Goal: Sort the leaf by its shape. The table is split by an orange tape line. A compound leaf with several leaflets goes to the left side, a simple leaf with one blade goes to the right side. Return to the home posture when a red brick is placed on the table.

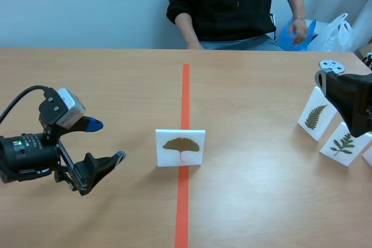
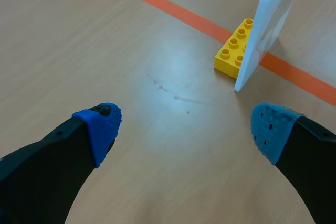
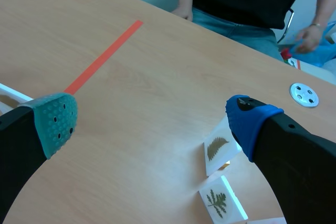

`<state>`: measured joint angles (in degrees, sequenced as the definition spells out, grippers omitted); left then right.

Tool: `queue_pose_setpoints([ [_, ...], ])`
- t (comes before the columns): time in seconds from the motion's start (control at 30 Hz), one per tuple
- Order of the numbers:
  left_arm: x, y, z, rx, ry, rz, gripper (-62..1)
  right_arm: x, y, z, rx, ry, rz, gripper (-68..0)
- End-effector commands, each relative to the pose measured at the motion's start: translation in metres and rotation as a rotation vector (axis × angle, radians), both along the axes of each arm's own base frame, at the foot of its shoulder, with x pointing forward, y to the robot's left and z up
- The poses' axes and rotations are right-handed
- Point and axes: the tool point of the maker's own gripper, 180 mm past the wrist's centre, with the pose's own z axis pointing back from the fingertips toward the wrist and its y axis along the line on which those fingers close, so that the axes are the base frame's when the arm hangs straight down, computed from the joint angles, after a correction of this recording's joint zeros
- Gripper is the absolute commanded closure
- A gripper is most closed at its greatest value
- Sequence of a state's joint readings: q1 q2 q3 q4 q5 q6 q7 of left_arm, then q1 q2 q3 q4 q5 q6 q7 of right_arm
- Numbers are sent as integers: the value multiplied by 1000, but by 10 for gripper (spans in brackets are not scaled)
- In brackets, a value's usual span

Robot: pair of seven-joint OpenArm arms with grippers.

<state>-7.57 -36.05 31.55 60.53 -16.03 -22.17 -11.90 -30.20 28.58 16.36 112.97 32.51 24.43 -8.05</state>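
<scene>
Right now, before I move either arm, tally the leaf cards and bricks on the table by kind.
Leaf cards: 3 (ginkgo leaf card, fern leaf card, branching leaf card); a white sliver past those may be a fourth.
Yellow bricks: 1, the yellow brick behind the ginkgo leaf card.
Red bricks: 0
Total: 4 certain

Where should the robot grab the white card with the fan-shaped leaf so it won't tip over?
Probably the top edge of the ginkgo card, coming from above, one finger in front and one behind. The card stands upright and is thin, with a yellow brick low at its back, so the top is the free part. The open left gripper is nearest.
</scene>
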Motion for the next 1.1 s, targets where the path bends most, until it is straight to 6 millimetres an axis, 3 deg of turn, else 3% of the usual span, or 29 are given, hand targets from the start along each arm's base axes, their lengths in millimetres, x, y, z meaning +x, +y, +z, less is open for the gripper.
queue_pose_setpoints([
  [0.0, 6, -15, 8, -53, -23, -5, -529, 4, 1, 12, -1, -38, 5, -578],
  [0.2, 6, -45, -10, -87, 17, -35, -529, 4, 1, 12, -1, -38, 5, -578],
  [0.5, 14, -88, -13, -168, 34, -43, -529, 4, 1, 12, -1, -38, 5, -578],
  [0.83, 18, -110, -17, -218, 53, -30, -525, 4, 1, 12, -1, -39, 5, -578],
  [1.07, 17, -120, -15, -243, 57, -30, -460, 4, 1, 12, -1, -39, 5, -578],
])
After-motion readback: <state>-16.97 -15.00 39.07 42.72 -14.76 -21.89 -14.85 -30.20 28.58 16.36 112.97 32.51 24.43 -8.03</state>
